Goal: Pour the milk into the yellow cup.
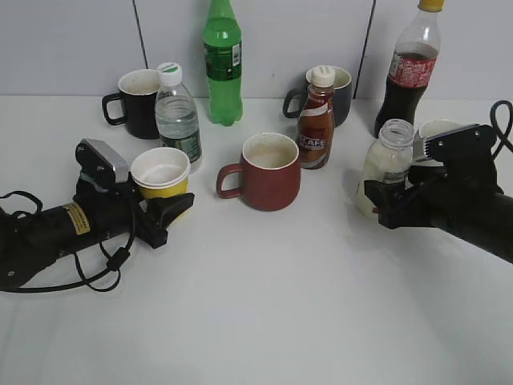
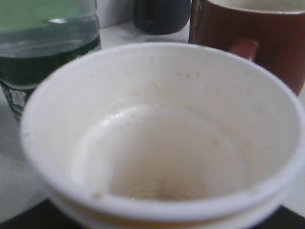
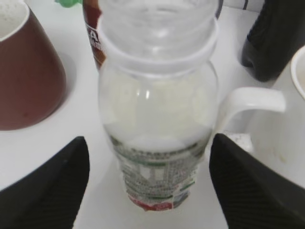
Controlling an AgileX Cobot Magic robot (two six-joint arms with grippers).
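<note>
Exterior view: a white table with bottles and mugs, one black arm at each side.
Left gripper: lies low on the table's left; its fingers sit on both sides of the yellow cup's base and appear closed on it.
Yellow cup: upright, front left, just ahead of a clear water bottle. The left wrist view looks straight into its white, unfilled interior.
Right gripper: its two black fingers stand spread, one at each side of the milk bottle, a gap showing on both sides.
Milk bottle: upright, capless, at the right; white liquid fills most of it.
Dark-red mug: centre of the table, between cup and milk, beside a brown coffee bottle.
</note>
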